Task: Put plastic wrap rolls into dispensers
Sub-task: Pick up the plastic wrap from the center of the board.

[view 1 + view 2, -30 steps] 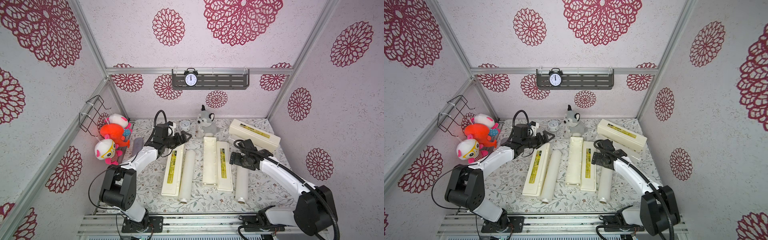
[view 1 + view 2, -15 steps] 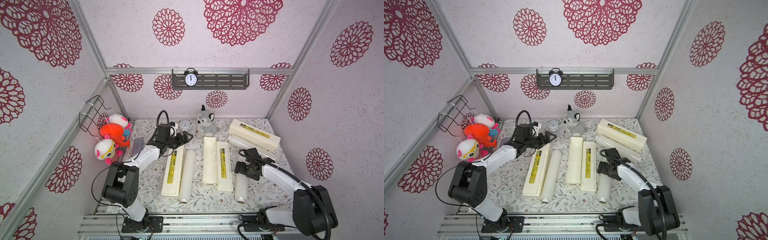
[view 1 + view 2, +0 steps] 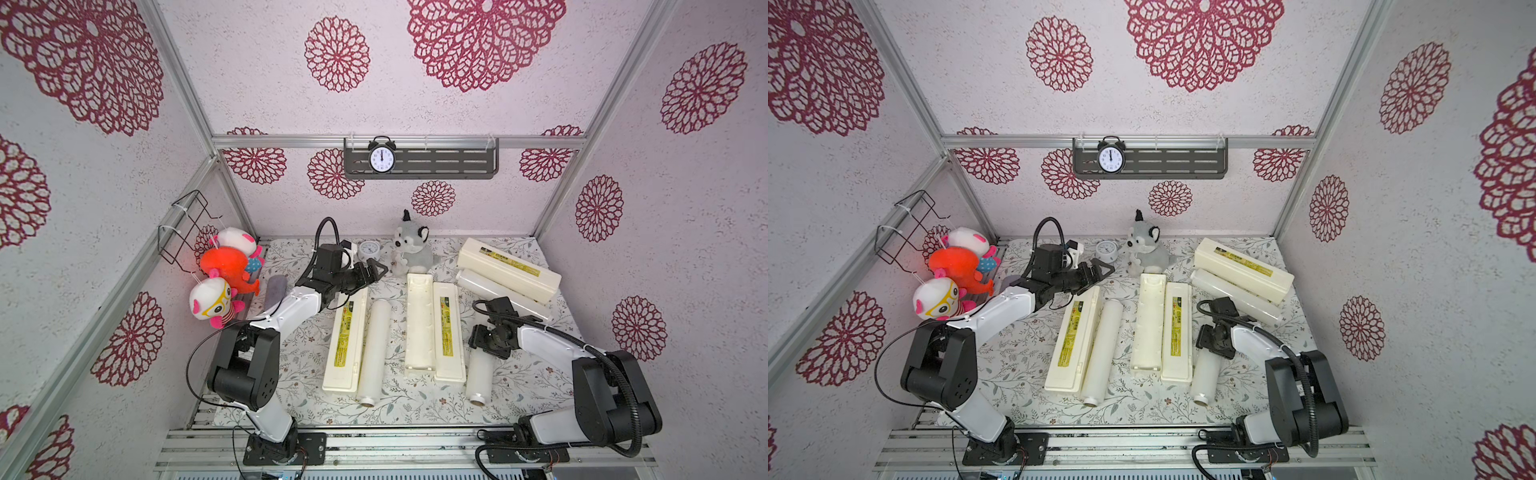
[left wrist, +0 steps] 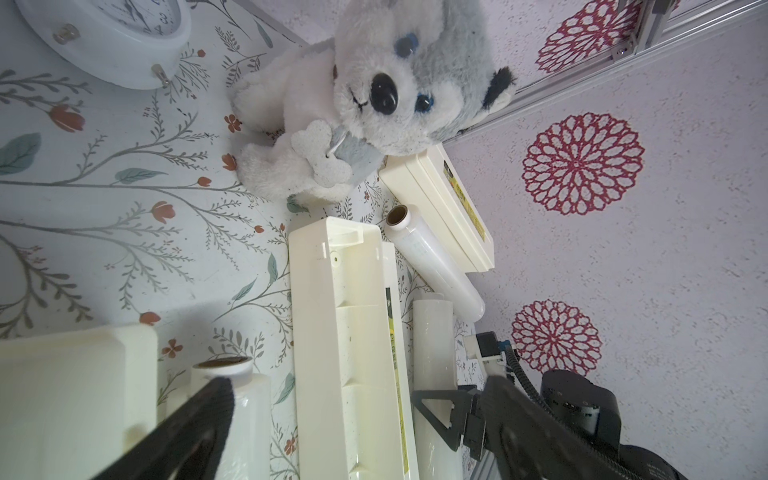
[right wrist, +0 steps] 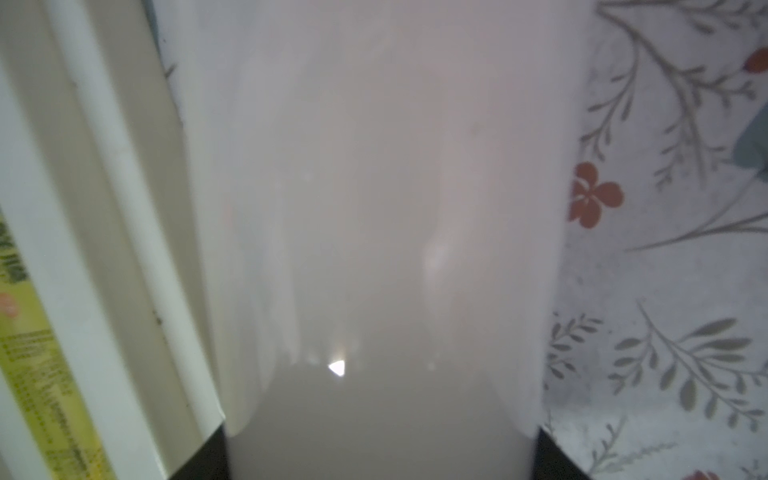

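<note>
Nearest lies the plastic wrap roll [image 3: 478, 374], just beside the open dispenser [image 3: 419, 328] on its lid side, its long axis parallel to the dispenser's. Partway along the roll, the right gripper [image 3: 484, 347] sits over it, jaws straddling it across that axis; I cannot tell whether they pinch it. The dispenser's trough lies sideways past the lid, so the right arm is nearer. Off the dispenser's far end, on the trough side, the left gripper [image 3: 372, 270] is spread wide, holding nothing.
</note>
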Robot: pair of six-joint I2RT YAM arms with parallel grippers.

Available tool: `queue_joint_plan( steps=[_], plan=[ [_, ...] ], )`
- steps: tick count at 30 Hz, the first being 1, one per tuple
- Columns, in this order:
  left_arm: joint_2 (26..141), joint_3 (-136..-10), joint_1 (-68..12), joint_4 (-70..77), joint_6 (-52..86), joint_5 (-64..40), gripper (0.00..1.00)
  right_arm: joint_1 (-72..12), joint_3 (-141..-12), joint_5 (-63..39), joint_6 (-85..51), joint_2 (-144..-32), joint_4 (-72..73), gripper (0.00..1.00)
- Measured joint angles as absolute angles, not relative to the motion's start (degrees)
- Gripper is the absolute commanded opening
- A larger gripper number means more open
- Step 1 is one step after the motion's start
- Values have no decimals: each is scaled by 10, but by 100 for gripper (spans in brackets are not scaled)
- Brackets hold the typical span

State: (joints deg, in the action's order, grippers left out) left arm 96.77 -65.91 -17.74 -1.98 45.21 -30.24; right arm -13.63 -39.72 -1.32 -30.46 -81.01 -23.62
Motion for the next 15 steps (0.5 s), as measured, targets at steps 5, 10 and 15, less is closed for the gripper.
queue_joint_plan(
  steps=[5, 10, 15],
  plan=[
    [968, -666, -177, -29, 452, -298, 98, -136, -397, -12, -298, -798, -254, 54],
    [968, -669, -177, -36, 450, -295, 98, -136, -409, -12, -293, -746, -306, 50],
    [968, -669, -172, -43, 449, -294, 98, -147, -467, -10, -291, -714, -351, 49]
  ],
)
